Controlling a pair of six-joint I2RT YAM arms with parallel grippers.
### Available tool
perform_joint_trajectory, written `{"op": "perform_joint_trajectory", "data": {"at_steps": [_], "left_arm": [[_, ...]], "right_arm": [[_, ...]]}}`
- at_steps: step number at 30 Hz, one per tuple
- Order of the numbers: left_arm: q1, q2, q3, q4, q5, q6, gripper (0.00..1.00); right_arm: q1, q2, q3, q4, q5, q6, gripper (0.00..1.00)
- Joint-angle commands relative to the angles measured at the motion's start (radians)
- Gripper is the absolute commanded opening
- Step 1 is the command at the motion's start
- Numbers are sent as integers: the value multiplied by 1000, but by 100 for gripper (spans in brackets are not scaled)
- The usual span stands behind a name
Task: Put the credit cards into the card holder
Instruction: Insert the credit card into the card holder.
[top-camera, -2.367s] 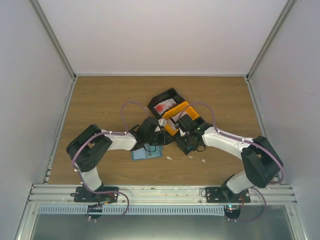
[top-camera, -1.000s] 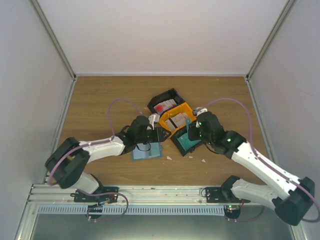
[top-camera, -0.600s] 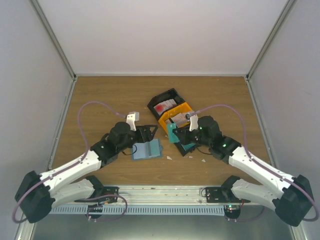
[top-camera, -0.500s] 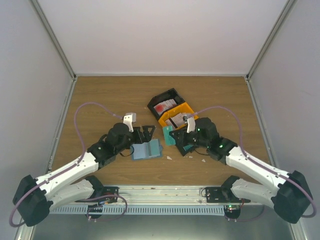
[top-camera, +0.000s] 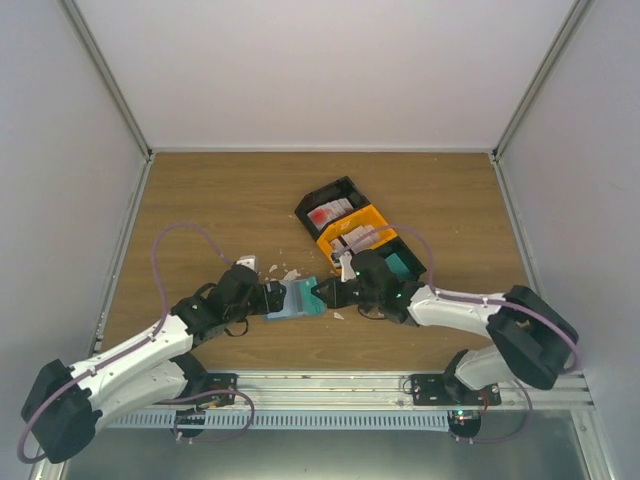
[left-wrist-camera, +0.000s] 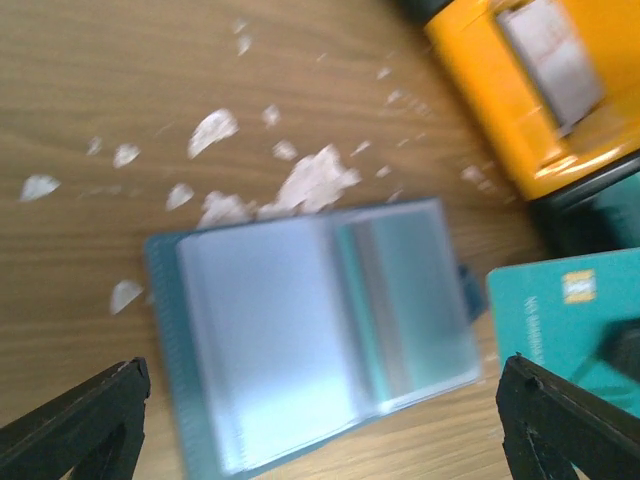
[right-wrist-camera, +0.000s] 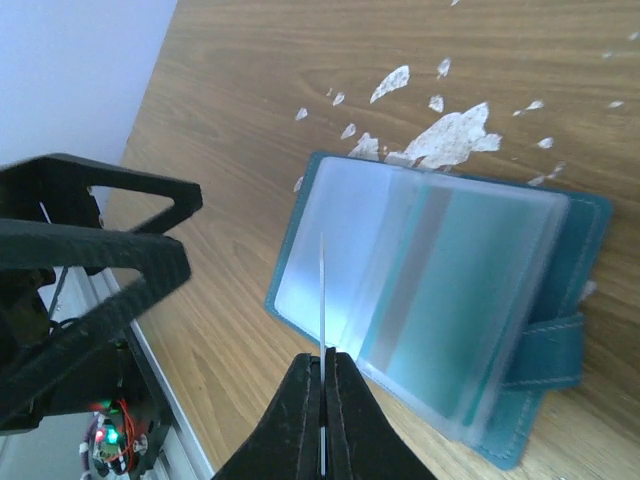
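The blue-teal card holder (top-camera: 298, 299) lies open on the wood, its clear pockets facing up (left-wrist-camera: 310, 330) (right-wrist-camera: 440, 290). My left gripper (top-camera: 271, 298) is open and well above the table near the holder's left edge, its jaws standing wide on either side of it (left-wrist-camera: 322, 375). From the right, my right gripper (top-camera: 324, 293) is shut on a teal-green credit card (left-wrist-camera: 562, 318). In the right wrist view that card (right-wrist-camera: 322, 295) shows edge-on, above the holder's near edge, gripped by my right gripper (right-wrist-camera: 322, 362). More credit cards lie in the trays.
Torn white scraps (right-wrist-camera: 450, 130) are scattered just beyond the holder. Behind it stand an orange tray (top-camera: 377, 216), a black tray (top-camera: 327, 190) holding a red-and-white card, and a black tray (top-camera: 415, 262) with teal cards. Side walls enclose the table.
My left gripper let go, opened wide, then moved up and over to the holder's left edge. My right gripper carried the teal card from the tray over to the holder's right side.
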Motion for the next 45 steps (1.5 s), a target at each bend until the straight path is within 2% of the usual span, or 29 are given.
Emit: {"op": "perform_joint_trajectory", "data": {"at_steps": [1,3,10,13,21,27,35,41,45], "left_arm": [[26,-27,-49,-69,-28,-43,92],[39,-45,-67,-82,-29,-65,87],[113,-39,-128,-5,79,-56,56],[145,-25,-133,20,124,-34,51],[204,-16,-141,84,250,-5,52],[226,15,-142,115,276,17,53],[244,68,-154,161,314,23,47],[245,119,-155,135,243,25,44],[244,156,-173,163,263,26,40]], "right_arm": [[48,91,62,107,33,42,0],[67,143,86,124,29,57,0],[84,248,126,156,82,122,1],[84,241,117,151,124,146,1],[81,286,166,15,187,280,1],[83,319,180,6,191,310,1],[79,368,188,57,132,284,0],[74,400,192,85,95,291,0],[71,408,185,95,105,304,1]]}}
